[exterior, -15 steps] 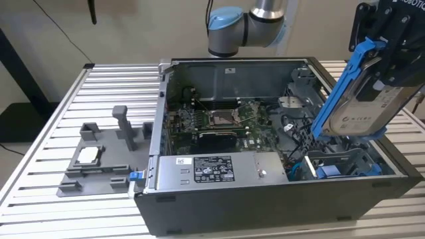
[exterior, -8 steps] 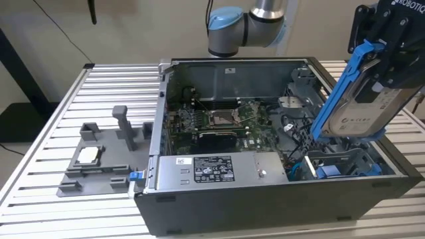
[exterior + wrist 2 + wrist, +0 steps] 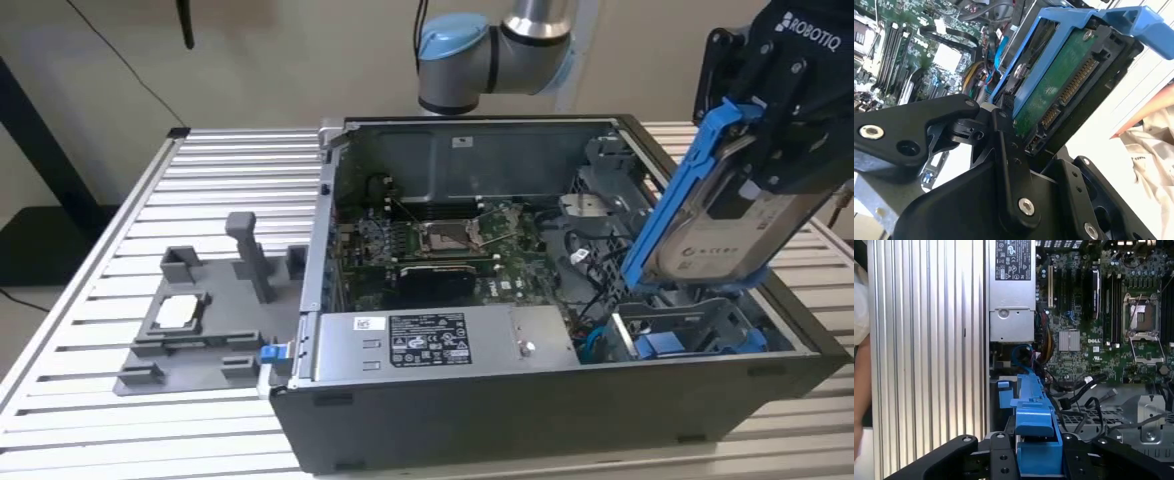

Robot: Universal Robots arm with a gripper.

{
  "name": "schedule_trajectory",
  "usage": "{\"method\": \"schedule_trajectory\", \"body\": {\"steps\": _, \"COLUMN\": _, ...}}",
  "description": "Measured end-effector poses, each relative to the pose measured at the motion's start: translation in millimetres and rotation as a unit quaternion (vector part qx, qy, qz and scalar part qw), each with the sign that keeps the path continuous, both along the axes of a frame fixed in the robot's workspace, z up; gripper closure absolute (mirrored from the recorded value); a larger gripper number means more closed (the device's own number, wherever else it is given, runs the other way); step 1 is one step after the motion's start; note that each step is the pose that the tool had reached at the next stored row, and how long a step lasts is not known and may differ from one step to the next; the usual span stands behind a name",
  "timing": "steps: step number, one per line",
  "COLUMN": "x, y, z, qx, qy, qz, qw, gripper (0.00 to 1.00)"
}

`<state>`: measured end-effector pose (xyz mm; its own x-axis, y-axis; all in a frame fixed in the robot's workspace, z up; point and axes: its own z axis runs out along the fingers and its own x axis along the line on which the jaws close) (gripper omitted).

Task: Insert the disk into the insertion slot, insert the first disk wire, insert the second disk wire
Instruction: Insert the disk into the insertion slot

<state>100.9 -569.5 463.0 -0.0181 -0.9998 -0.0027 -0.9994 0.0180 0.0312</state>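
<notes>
The first step is in hand: getting the disk (image 3: pixel 714 228) into the slot (image 3: pixel 694 335). The gripper (image 3: pixel 763 165) has its jaws shut tight on the disk's top end and holds it up in the air over the open case (image 3: pixel 534 425). The disk stands nearly on end and leans a bit. Its low end hangs just over the slot, which sits in the near corner of the case on the exterior view's right. I cannot tell if the two touch. The disk is not in yet.

I think this step calls for care. The disk is about as wide as the slot, so its blue frame (image 3: pixel 1031 407) has to line up with the slot's walls, and the lean looks like too much for it to slide in clean. Black wires (image 3: pixel 1089 401) lie loose in the case near the slot, and they could get in the way.

The disk is flat and grey, with a white label on one side and a green board (image 3: pixel 1059 82) on the other. The bright blue frame runs round its edges. The plug strip (image 3: pixel 1076 82) on the green side is bare, with no wire in it.
</notes>
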Motion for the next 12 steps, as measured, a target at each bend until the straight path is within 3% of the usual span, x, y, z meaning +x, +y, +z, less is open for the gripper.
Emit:
{"method": "schedule_trajectory", "body": {"steps": 1, "x": 0.0, "y": -0.1, "z": -0.8, "qx": 0.0028, "qy": 0.0, "qz": 0.0, "qw": 1.0, "gripper": 0.67}}
{"method": "schedule_trajectory", "body": {"steps": 4, "x": -0.1, "y": -0.9, "z": -2.9, "qx": 0.0164, "qy": 0.0, "qz": 0.0, "qw": 0.99986, "gripper": 0.67}}
{"method": "schedule_trajectory", "body": {"steps": 8, "x": 0.2, "y": -2.8, "z": -4.9, "qx": 0.039, "qy": 0.0, "qz": 0.0, "qw": 0.99924, "gripper": 0.67}}
{"method": "schedule_trajectory", "body": {"steps": 9, "x": 0.2, "y": -3.0, "z": -5.0, "qx": 0.0416, "qy": 0.0, "qz": 0.0, "qw": 0.99913, "gripper": 0.67}}
{"method": "schedule_trajectory", "body": {"steps": 12, "x": 0.3, "y": -3.0, "z": -5.1, "qx": 0.0419, "qy": 0.0, "qz": 0.0, "qw": 0.99912, "gripper": 0.67}}
